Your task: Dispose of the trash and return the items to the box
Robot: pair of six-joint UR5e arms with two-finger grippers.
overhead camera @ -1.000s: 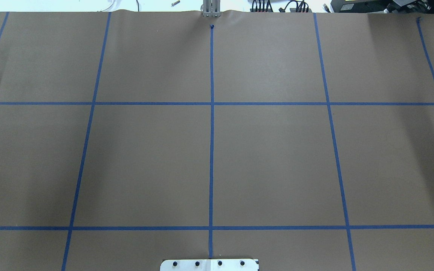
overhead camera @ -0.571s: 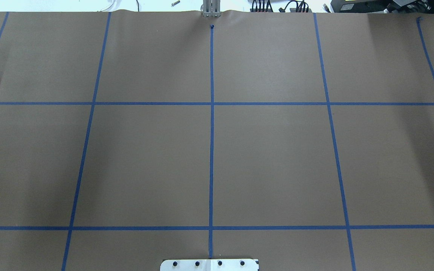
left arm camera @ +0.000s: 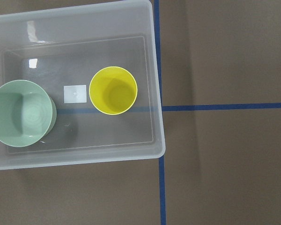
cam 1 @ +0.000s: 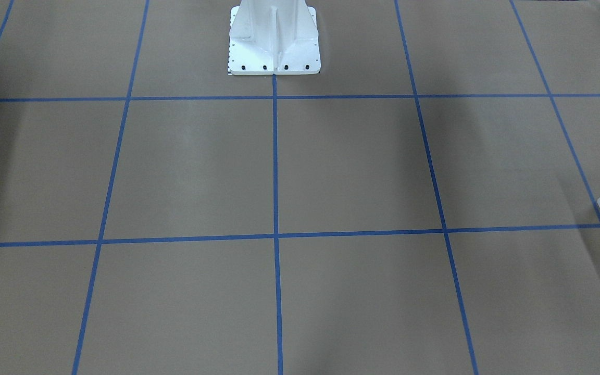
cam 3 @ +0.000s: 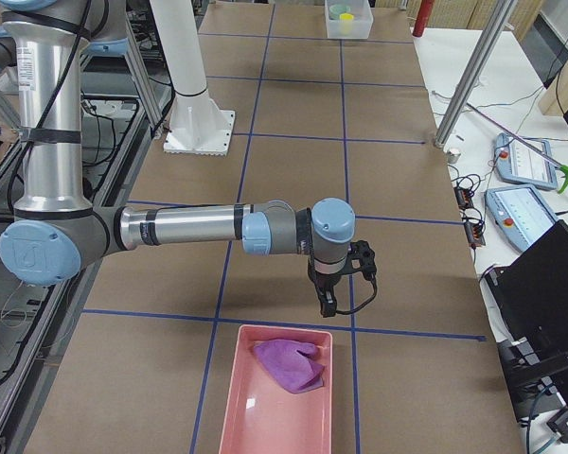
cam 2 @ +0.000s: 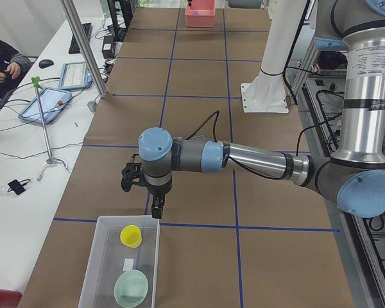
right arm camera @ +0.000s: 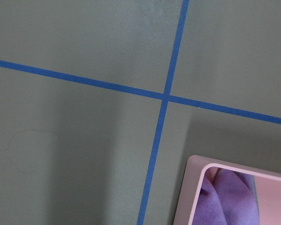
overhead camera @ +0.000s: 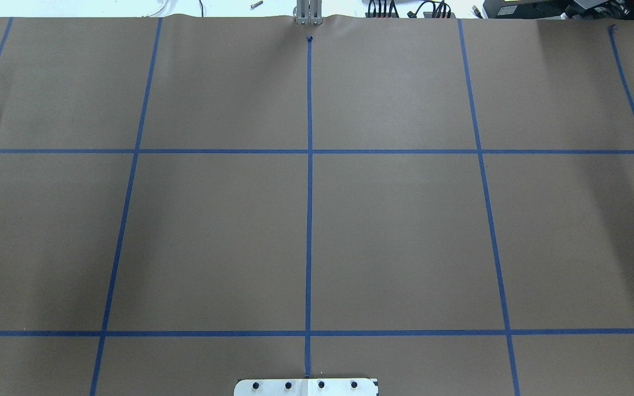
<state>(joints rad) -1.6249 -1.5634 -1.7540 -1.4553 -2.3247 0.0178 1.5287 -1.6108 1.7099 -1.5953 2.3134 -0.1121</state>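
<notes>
So the yellow cup (left arm camera: 114, 90) is seen standing upright inside the box (left arm camera: 155, 70), mouth up, and the mint-green bowl (left arm camera: 22, 113) is parked in there too, also upright, near the cup but not touching it. A little white square sticker (left arm camera: 75, 93) is stuck on the box floor between the two. The box itself is set on the brown paper-covered table (overhead camera: 394, 236) at the end on the robot's left, with a strip of blue tape (overhead camera: 309, 220) running under it. The left gripper (cam 2: 155, 210) is hung fingers-down over the table just past the box's end wall, on the cup's side, with nothing seen held in it. Whether its fingers are apart or together can't be told. Same deal for the right gripper (cam 3: 328, 305): it's pointed down near the end of a pink tray (cam 3: 232, 416) at the opposite end of the table, and its finger state can't be made out either. A crumpled purple cloth (cam 3: 289, 364) is seen lying in that tray. The white robot base (cam 1: 274, 41) is bolted down at the table's edge.
</notes>
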